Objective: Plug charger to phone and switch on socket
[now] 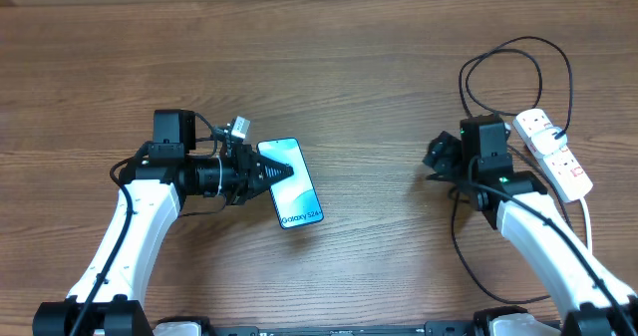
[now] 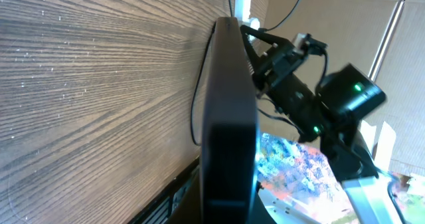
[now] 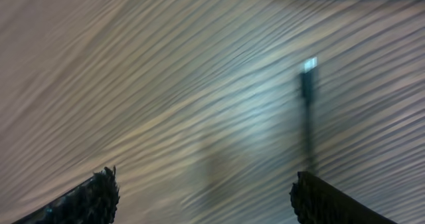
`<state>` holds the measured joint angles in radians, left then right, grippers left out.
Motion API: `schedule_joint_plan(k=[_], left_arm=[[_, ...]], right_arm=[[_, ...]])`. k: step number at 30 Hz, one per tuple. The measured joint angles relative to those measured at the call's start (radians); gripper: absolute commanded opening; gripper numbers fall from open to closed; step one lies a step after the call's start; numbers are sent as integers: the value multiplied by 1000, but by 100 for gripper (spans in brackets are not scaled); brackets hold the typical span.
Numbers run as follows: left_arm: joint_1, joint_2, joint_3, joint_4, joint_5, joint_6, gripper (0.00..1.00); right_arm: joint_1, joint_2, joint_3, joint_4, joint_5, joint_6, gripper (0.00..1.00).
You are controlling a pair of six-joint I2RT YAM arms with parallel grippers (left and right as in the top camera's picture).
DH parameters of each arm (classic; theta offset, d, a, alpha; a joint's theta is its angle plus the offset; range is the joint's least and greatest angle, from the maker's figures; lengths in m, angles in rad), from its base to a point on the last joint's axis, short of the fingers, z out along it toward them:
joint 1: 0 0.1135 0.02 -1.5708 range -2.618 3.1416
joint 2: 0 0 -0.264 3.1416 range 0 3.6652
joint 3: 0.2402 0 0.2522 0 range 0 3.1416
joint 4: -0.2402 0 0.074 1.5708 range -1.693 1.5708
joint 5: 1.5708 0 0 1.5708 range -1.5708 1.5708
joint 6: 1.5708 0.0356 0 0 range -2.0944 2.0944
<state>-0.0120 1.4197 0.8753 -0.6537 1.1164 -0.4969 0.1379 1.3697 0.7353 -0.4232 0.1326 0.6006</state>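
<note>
The phone point(image 1: 297, 198) has a light blue screen with a white "Galaxy S24+" strip and sits left of the table's centre. My left gripper point(image 1: 277, 170) is shut on its upper end. The left wrist view shows the phone's black edge point(image 2: 229, 117) end-on. My right gripper point(image 1: 436, 158) is open and empty above bare wood, its fingers point(image 3: 206, 191) wide apart. The charger's thin black cable point(image 1: 498, 49) loops behind the right arm. Its connector tip point(image 3: 309, 68) lies on the wood ahead of the right fingers, blurred. The socket point(image 1: 554, 153) is a white power strip at the far right.
The strip's thick white cord point(image 1: 586, 214) runs toward the front edge on the right. The right arm point(image 2: 312, 98) shows across the table in the left wrist view, with a black cable point(image 2: 194, 104) lying on the wood.
</note>
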Motion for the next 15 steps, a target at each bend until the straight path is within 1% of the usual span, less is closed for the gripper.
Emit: schedule_joint_plan(k=[6,8,9,11,15], left_arm=[[0,0,0,-1,3,3,4],[0,0,0,-2,6,3,4],[0,0,0,-2,6,3,4],[0,0,0,-3,6,3,4],[0,0,0,-3,7,3,4]], right_arm=[[-20,161,0,43,139,-37,82],[-20,207,0,61,176,-44,78],[-20,225,0,69,191,-45,75],[-20,254,0,85,214,-49,61],[-19,299,10,130,240,-56,43]])
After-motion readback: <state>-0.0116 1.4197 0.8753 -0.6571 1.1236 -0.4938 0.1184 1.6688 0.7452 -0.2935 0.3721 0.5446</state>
